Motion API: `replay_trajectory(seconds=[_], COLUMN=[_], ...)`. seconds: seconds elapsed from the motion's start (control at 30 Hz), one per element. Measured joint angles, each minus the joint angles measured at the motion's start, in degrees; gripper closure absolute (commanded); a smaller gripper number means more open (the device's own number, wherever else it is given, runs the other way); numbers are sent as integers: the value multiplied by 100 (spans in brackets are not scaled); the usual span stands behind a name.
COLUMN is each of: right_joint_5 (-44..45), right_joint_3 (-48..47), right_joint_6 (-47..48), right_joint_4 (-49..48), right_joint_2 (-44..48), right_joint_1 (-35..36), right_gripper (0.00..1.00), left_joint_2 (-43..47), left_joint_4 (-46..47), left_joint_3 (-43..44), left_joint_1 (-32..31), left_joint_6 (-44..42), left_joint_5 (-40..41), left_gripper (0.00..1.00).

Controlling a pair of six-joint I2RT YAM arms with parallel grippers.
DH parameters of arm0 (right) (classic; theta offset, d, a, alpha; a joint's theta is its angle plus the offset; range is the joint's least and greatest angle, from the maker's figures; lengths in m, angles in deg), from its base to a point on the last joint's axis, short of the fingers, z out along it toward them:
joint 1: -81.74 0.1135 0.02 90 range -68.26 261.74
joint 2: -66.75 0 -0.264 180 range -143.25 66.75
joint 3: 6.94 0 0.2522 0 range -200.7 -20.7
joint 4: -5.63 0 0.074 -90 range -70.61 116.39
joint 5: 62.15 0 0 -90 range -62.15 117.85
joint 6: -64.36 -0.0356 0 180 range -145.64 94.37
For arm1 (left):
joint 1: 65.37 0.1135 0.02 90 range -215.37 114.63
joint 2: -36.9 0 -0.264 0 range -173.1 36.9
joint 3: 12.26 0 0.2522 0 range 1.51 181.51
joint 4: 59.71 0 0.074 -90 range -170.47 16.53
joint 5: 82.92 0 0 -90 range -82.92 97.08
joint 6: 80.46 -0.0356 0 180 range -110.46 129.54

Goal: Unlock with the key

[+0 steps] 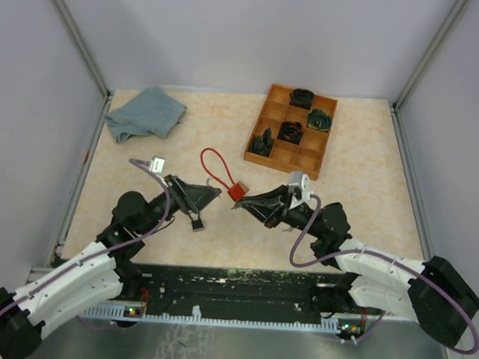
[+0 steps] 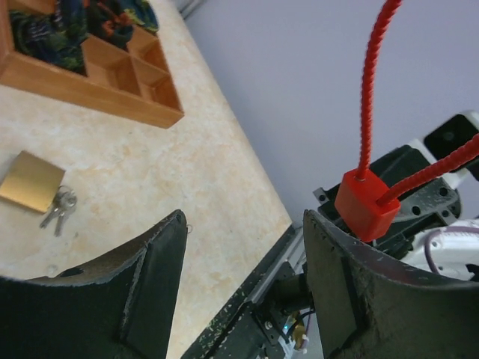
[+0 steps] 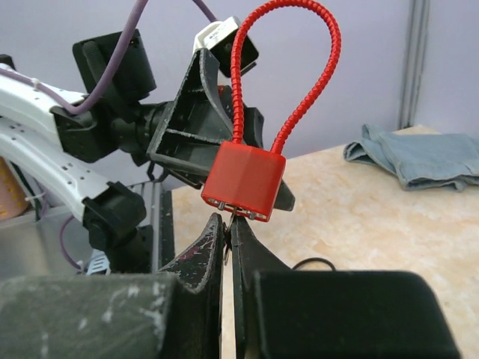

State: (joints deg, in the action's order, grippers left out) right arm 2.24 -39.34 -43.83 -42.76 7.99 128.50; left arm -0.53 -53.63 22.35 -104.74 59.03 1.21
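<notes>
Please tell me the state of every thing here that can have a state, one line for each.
left end effector: open, gripping nothing.
right end effector: shut on the key, just under the lock.
red cable lock: in the air, cable loop closed.
key: at the lock's underside, mostly hidden.
brass padlock: lying flat, untouched.
cloth: crumpled.
tray: some compartments filled.

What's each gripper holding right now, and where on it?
The right gripper is pinched shut at the underside of the red lock, apparently on the hidden key. The left gripper is open, holding nothing.
</notes>
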Motion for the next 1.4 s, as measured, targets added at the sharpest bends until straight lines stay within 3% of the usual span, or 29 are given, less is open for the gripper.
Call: replay_trajectory(seconds=[0.37, 0.73, 1.13, 1.3, 1.4], right_joint_5=[-424, -713, -772, -782, -785], right_joint_3=[0, 0, 0, 0, -2], right_joint_6=[-372, -564, -595, -592, -577], right_joint_4=[-306, -597, -671, -664, -612], right_joint_2=[-142, -293, -341, -341, -341], right_joint_1=[0, 0, 11, 11, 11], right_gripper=[100, 100, 100, 100, 100], left_joint_2=[-247, -922, -931, -1235, -1473], left_joint_4=[1781, 2752, 3359, 3713, 3921], left_joint_3=[-205, -210, -378, -378, -374], left_joint_1=[33, 129, 155, 155, 155], left_joint_6=[22, 216, 339, 450, 505], left_joint_5=[-686, -1134, -1534, -1681, -1786], left_gripper=[38, 41, 43, 52, 66])
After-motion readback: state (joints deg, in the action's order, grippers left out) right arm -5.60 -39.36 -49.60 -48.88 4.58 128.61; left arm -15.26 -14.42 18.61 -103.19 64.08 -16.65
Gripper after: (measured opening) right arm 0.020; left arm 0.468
